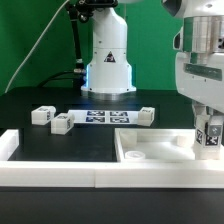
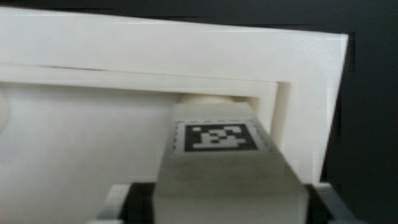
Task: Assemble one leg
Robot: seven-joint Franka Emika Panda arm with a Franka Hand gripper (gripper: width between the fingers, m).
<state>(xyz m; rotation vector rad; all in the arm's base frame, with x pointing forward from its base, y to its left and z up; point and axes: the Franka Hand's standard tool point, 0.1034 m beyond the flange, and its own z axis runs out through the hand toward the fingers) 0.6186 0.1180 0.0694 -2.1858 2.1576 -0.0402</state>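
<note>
My gripper (image 1: 208,128) is shut on a white leg (image 1: 209,137) with a square tag, holding it upright over the front right corner of the white tabletop panel (image 1: 150,150). In the wrist view the leg (image 2: 219,150) fills the space between my dark fingers (image 2: 139,205), and its far end sits at the inner corner of the tabletop (image 2: 89,120). I cannot tell whether the leg touches the panel. Three more legs lie loose on the black table: two (image 1: 42,115) (image 1: 62,123) at the exterior view's left and one (image 1: 145,116) right of the middle.
The marker board (image 1: 105,117) lies between the loose legs. A white L-shaped wall (image 1: 50,172) runs along the front and the exterior view's left. The robot base (image 1: 107,65) stands at the back.
</note>
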